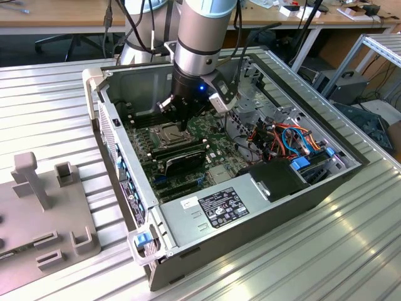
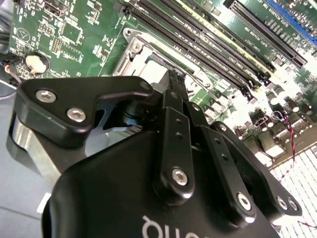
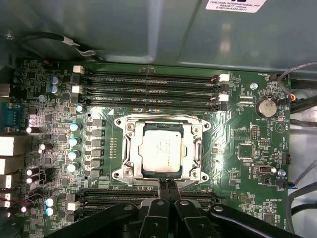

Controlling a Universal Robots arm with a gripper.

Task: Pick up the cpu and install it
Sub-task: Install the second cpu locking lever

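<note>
The arm reaches down into the open computer case (image 1: 160, 216), and its gripper (image 3: 168, 187) hangs low over the motherboard (image 3: 237, 148). In the first wrist view the two fingertips (image 3: 162, 188) are pressed together with no gap that I can see, and nothing is between them.

The cpu (image 3: 162, 150) lies flat in the socket frame (image 3: 126, 148), its silver-grey top facing up. Whether it is fully seated I cannot say, but it looks level inside the frame. The frame itself stands open; no cover plate lies across the chip.

The relation that matters: in the first wrist view, taking the fingertips as the centre of a clock, the cpu lies toward twelve o'clock, just beyond the near edge of the frame. The tips stand over that near edge and not over the chip itself. So the gripper is near the cpu and apart from it.

The chip is nearly square, so it has no clear long axis. Its edges run parallel to the memory slots (image 3: 148, 89) at the far side of the socket.

In the second wrist view the closed fingers (image 2: 173, 99) point down at the socket region.
</note>
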